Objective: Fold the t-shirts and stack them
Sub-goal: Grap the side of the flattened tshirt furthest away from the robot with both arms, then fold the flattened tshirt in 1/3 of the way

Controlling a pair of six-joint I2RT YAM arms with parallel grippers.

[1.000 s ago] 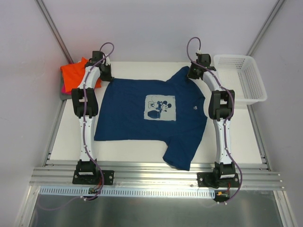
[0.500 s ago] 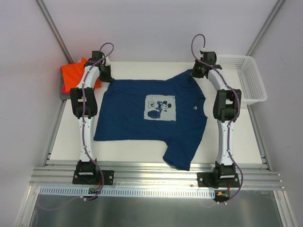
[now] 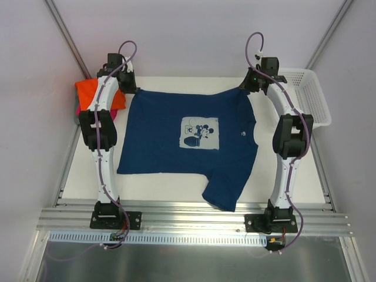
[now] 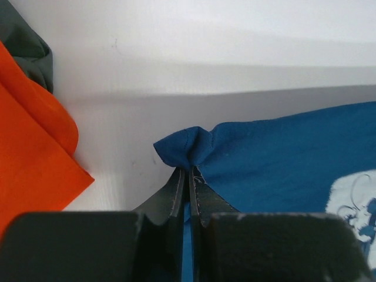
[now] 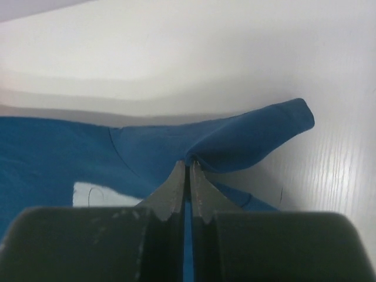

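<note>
Left arm [image 3: 104, 176]: slim white links; black joint housings
Right arm [image 3: 285, 176]: same white and black
Cables [image 3: 136, 53]: purple; looped at wrists
Left gripper [image 4: 187, 176]; right gripper [image 5: 188, 170]: dark grey tapered fingers

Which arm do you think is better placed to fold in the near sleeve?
Right, probably: the sleeve lies nearer that arm's base, though left tool and right tool pinch the navy t-shirt at its far edge.
</note>
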